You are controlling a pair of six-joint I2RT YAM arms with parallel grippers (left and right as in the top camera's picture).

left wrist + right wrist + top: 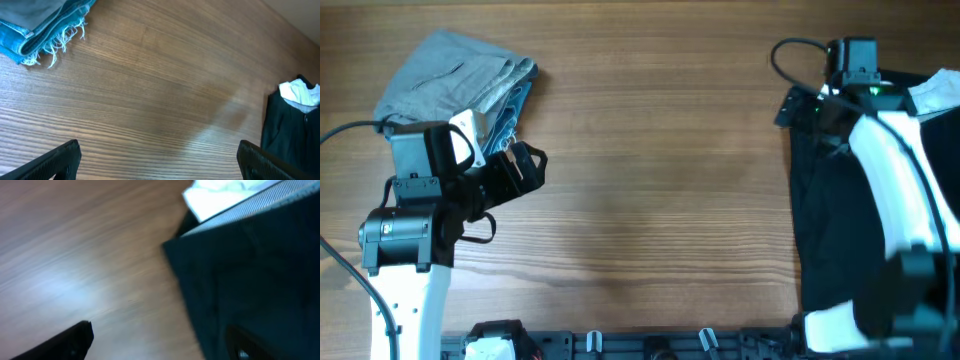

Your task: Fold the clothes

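Wooden table (pixel 650 200) overhead: grey and denim clothes (pixel 460 70) top left, partly behind the left arm; black fabric (pixel 815 230) cut off at right. Left wrist: left gripper (pixel 160 160) spread wide above bare wood. Right wrist, blurred: right gripper (pixel 160 342) seemingly open beside the black fabric.

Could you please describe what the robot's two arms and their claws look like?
Both arms have smooth white links joined by black joint housings. The left claw is black with two dark fingers, and a thin black cable trails from the left arm. The right arm carries a black wrist block with a small green light and a looping black cable. The right claw is black too.
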